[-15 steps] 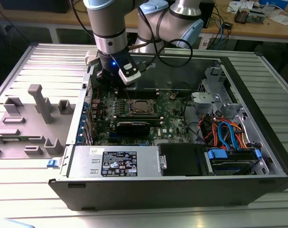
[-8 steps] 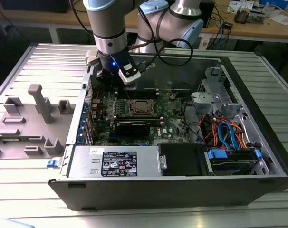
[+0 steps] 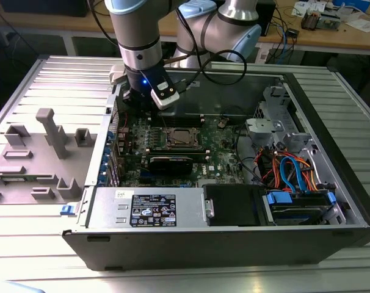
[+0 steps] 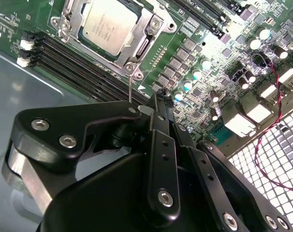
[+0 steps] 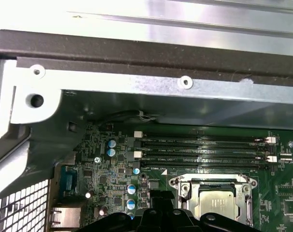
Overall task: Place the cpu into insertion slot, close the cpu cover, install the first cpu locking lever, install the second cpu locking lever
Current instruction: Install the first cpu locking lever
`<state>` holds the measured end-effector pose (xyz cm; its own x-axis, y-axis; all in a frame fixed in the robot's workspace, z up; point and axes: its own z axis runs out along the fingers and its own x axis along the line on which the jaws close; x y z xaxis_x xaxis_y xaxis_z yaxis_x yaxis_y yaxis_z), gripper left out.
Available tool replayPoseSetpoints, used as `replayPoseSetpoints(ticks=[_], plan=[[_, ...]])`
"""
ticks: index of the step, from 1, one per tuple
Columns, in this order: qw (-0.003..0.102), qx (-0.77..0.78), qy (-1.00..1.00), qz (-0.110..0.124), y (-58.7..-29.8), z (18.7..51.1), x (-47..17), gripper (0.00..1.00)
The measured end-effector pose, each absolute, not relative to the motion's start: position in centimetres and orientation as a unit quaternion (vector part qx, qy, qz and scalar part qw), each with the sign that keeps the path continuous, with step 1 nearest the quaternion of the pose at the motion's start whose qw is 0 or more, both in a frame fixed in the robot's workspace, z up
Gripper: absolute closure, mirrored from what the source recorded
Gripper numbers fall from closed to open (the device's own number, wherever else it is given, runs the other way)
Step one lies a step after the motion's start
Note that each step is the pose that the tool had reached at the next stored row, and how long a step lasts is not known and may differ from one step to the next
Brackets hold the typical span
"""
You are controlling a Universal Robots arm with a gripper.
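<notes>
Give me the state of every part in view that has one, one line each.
cpu, seated, metal top up.
cover, folded down around the cpu.
lever, thin rod sticking out from the cover's corner.
tool, close to the lever's free end.
memory slots, empty.
computer case, on its side, open.

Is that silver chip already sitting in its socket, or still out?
In. The cpu lies flat inside the insertion slot, the cpu cover framing its edges, in both wrist views.
</notes>
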<state>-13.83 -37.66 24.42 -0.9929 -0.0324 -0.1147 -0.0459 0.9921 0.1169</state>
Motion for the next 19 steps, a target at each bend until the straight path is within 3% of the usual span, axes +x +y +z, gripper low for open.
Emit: replayPoseSetpoints(ticks=[5,8,19], plan=[[0.057,-0.019,0.996,0.073,-37.7,24.4,-13.8,0.89],[0.058,-0.018,0.994,0.093,-37.7,24.4,-13.8,0.89],[0.057,-0.017,0.994,0.093,-37.7,24.4,-12.2,0.89]])
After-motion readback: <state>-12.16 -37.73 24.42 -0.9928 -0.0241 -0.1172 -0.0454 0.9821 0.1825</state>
